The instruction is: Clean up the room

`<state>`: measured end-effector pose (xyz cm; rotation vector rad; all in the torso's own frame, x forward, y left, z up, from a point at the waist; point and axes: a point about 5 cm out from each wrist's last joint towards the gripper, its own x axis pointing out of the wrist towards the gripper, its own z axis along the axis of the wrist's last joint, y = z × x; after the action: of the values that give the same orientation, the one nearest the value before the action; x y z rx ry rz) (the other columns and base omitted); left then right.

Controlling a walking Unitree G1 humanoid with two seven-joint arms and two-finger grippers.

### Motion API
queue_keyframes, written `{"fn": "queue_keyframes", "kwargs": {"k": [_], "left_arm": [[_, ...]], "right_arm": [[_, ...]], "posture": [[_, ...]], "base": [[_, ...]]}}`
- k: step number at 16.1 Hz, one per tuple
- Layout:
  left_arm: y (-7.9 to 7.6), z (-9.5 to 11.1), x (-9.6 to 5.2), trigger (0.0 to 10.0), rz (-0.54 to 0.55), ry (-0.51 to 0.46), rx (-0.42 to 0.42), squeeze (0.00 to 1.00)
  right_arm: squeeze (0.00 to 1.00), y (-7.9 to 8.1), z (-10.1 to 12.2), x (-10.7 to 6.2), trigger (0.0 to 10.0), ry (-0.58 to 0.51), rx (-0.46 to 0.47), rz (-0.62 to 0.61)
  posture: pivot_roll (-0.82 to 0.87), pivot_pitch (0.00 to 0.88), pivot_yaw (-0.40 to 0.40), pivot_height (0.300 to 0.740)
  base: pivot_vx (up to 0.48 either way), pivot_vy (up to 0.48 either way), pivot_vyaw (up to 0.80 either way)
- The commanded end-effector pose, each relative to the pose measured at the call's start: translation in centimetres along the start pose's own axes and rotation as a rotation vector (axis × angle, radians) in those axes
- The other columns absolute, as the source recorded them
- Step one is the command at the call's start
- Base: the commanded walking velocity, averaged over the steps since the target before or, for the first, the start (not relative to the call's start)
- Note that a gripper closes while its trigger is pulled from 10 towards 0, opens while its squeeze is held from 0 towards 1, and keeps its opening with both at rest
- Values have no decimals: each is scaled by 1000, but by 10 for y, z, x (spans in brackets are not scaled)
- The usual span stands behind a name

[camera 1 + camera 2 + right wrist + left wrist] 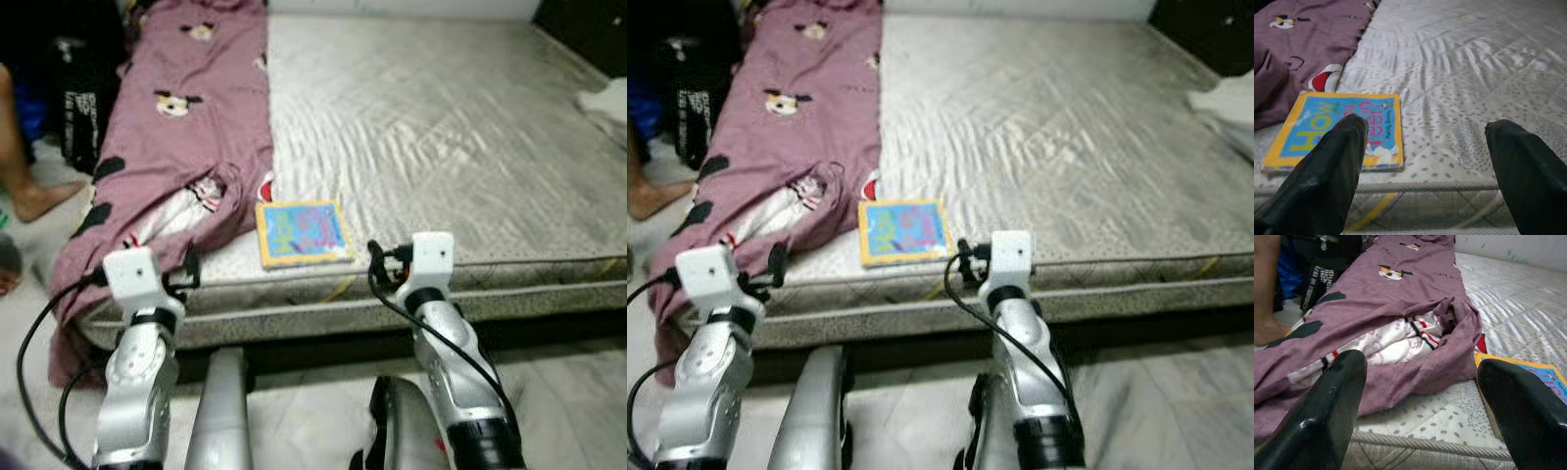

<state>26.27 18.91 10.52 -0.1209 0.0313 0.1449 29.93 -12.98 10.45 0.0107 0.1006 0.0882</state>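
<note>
This is a bedroom in a home. A wide bed (441,117) with a bare grey quilted mattress takes up most of the scene. A purple cartoon-print blanket (186,127) lies along its left side, a children's picture book (302,232) sits at its near edge, and pale marble-look floor (568,411) runs below it.

Head stereo pair looked forward-down over mattress (441,147); both wrist cameras sat low, close at its edge, sharing book (1337,129).
</note>
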Motion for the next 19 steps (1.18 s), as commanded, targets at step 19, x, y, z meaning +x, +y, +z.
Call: {"fn": "queue_keyframes", "kwargs": {"k": [19], "left_arm": [[-14, -1, 7, 10000, -46, -3, -62, 0]], "right_arm": [[0, -5, 2, 0, 10000, -17, -5, -5]], "posture": [[64, 82, -46, 570]], "base": [[224, 0, 0]]}}
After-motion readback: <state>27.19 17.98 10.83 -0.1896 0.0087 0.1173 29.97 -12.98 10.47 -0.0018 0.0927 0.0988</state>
